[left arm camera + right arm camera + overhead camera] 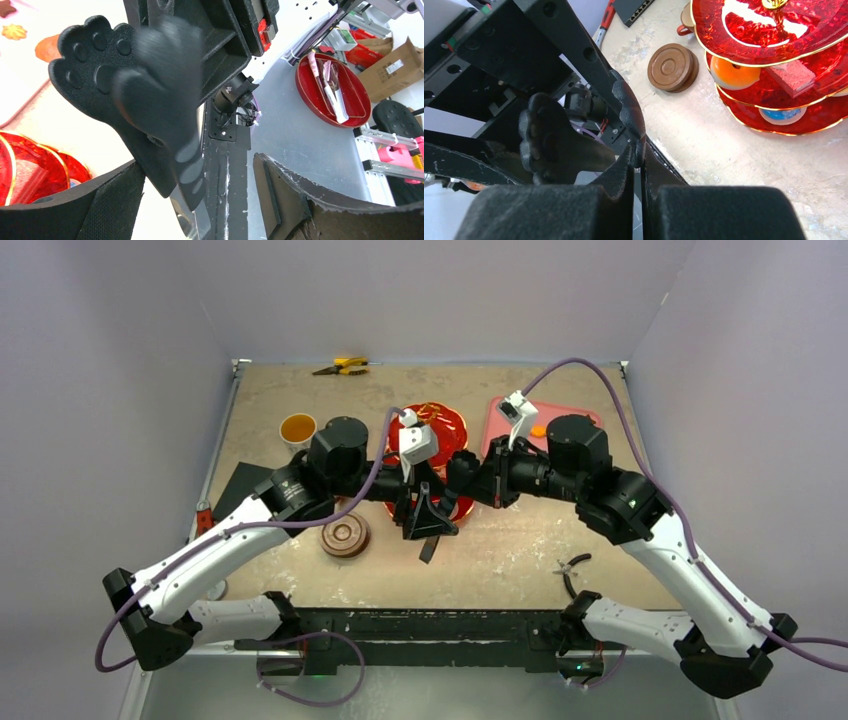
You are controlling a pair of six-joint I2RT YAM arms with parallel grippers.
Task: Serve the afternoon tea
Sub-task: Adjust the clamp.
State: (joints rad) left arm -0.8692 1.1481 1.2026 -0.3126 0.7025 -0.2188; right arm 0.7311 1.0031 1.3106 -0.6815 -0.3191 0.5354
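Top external view: both arms are reaching inward and meeting just in front of the three-tier stand (pixel 452 430), which is standing near the middle of the table (pixel 520 550).
White mug (pixel 297 427): sitting upright at far left, well apart from the stand, showing amber tea.
Brown stacked discs: lying flat nearer the arm bases, left of the grippers.
Left gripper (pixel 191 165): holding its fingers spread wide, with the black tongs (pixel 95 60) hanging between them; whether either finger is touching the tongs cannot be told.
Stand axis: running vertically, red tiers stacking one above another, gold handle (pixel 774 4) pointing up.
Pastries: an orange round pastry (pixel 734 75) and a pink block (pixel 792 76) are resting on the middle tier, and a blue-and-white pastry (pixel 781 116) is sitting on the bottom tier.
Right gripper (pixel 640 157): pressing its fingers together, pinching the edge of one paw-shaped tong blade.
Pink tray (pixel 548 408): lying just beside the stand on its right, carrying a loose orange pastry (pixel 539 430).
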